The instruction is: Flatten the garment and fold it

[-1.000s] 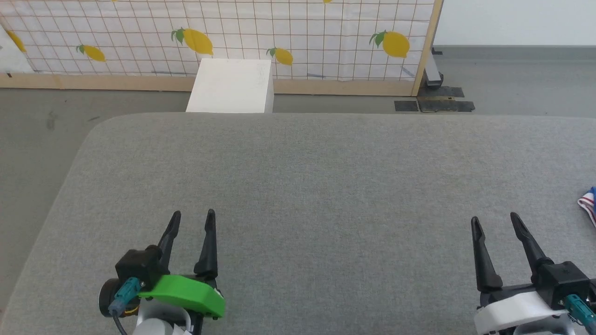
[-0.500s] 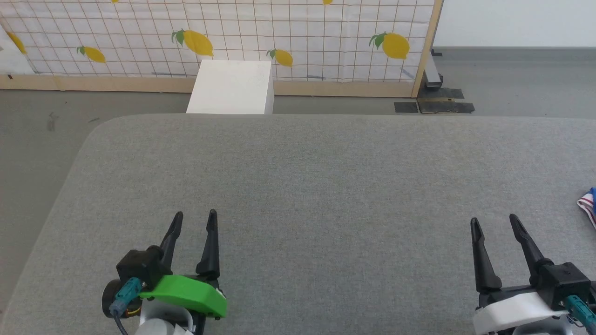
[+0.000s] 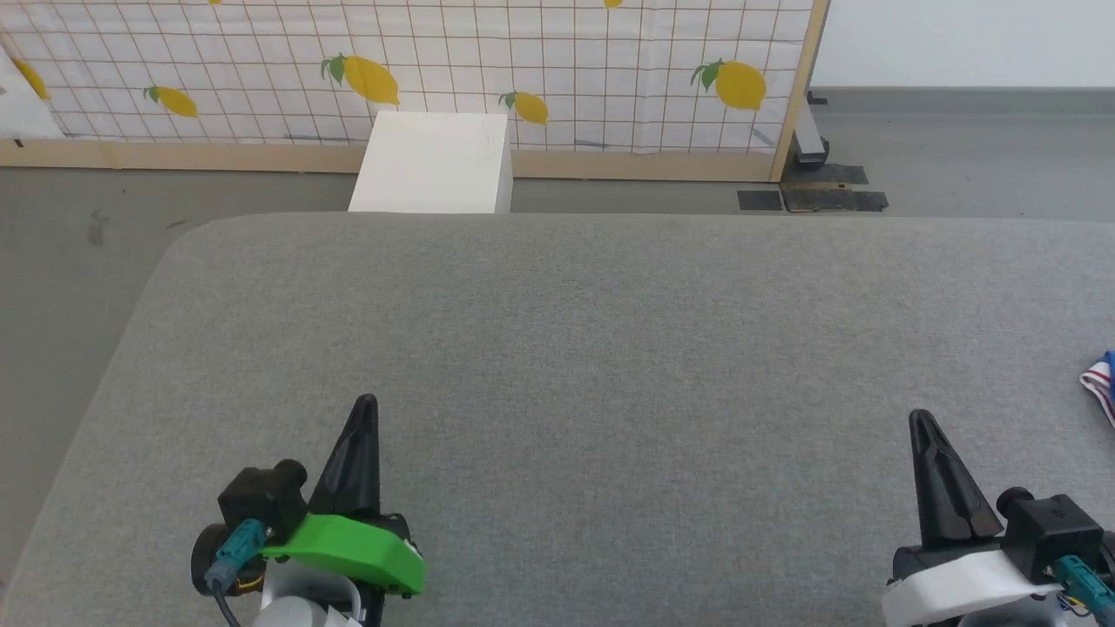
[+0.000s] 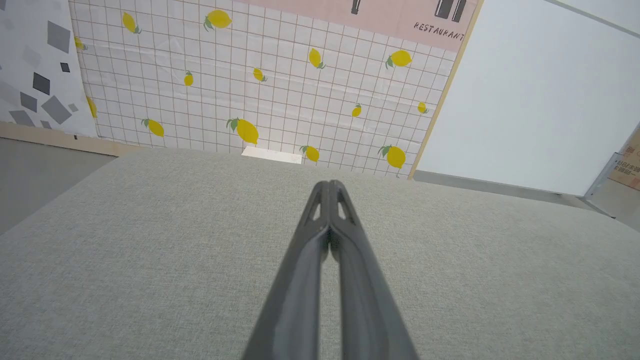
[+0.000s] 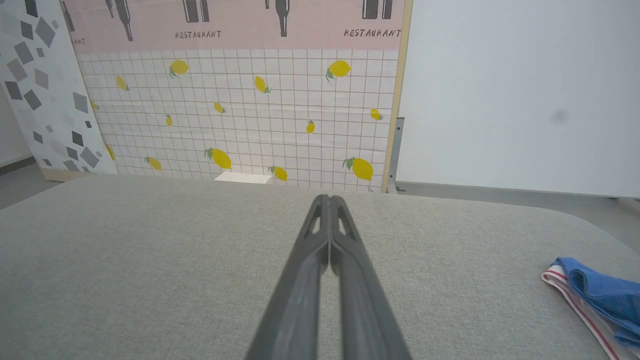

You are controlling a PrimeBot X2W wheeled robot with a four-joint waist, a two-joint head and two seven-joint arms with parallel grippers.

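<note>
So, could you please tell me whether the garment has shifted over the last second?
No. The garment lies just as far from the cushion's far edge as before.

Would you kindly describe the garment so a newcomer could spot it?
Start at the grey cushioned surface before the lemon-print screen. At its right edge, right of the right gripper, lies the jersey. Its bunched bright blue cloth and red-striped white trim stand out from the plain grey.

Showing coarse-woven matt cloth on the table [image 3: 610,331]; displaying smooth matt plastic on the left gripper [image 3: 365,407], green plastic on its cover [image 3: 348,549]; presenting soft creased cloth in the garment [image 5: 600,295], pale wood edging the screen [image 3: 557,52].
</note>
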